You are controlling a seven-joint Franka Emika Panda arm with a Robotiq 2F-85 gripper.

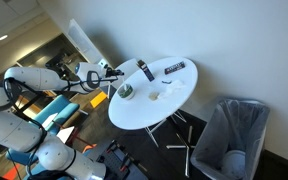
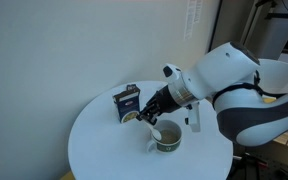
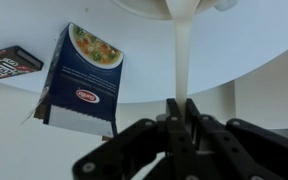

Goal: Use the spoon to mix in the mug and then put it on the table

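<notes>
The gripper (image 3: 181, 105) had its jaws pinched on a white spoon's (image 3: 182, 50) handle, the far end reaching the mug (image 2: 168, 139) on the table (image 2: 94, 140), near a blue pasta box (image 3: 84, 75).

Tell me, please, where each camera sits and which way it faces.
Exterior view: mounted high, looking down on the table and a grey bin; the white arm reaches in from the picture's left.
Exterior view: well above the table, looking down on it, facing a white wall; the arm and end effector enter from the picture's right by the mug.
Wrist view: looks along the end effector, shut on the spoon, toward a blue box.
Shared: mug in both exterior views; box in wrist and an exterior view.
</notes>
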